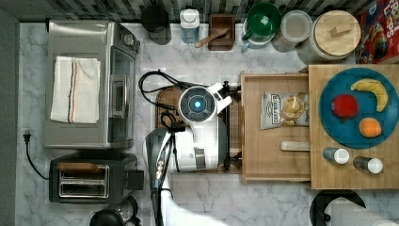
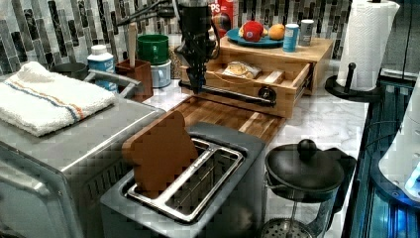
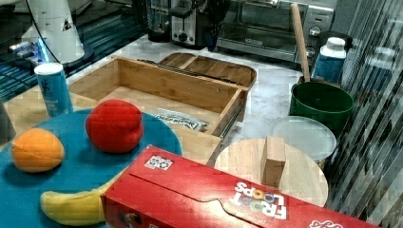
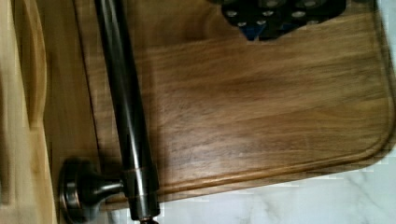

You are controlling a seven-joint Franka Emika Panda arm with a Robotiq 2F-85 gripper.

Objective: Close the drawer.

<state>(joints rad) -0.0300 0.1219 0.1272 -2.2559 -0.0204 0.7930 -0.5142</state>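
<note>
Drawer (image 1: 275, 162) stands pulled out from under the light wooden stand (image 1: 329, 181), extended toward the top view's left. In the left view the drawer (image 2: 285, 82) is open toward the camera side, its dark metal handle bar (image 2: 225, 93) running across the front.

Inside the drawer: a bag of chips (image 1: 283, 109) and a small pale wooden block (image 1: 295, 146). The right view also shows the bag (image 3: 183, 121) lying on the drawer floor.

The arm hangs over the cutting board before the drawer. Gripper (image 2: 195, 84) comes down near the handle bar's end on the left view's left, over the cutting board and clear of the bar. The fingers are nearly pressed together.

Wrist view: handle bar (image 4: 126, 107) with its round mount (image 4: 77, 191) fixed to the light drawer front, dark brown cutting board (image 4: 261, 112) below it, marble counter (image 4: 289, 200) past the board's rounded corner.

Cutting board (image 2: 233, 116) lies flat on the counter directly before the drawer front.

On the stand's top: blue plate (image 1: 336, 132) carrying a red apple (image 1: 345, 106), an orange (image 1: 370, 127) and a banana (image 1: 374, 92); two small shakers (image 1: 336, 156) just beside the plate.

Toaster (image 2: 198, 198) near the left view's bottom, a brown toast-shaped piece (image 2: 158, 151) standing in one slot. Toaster oven (image 1: 89, 84) with a folded towel (image 1: 75, 89) on top.
</note>
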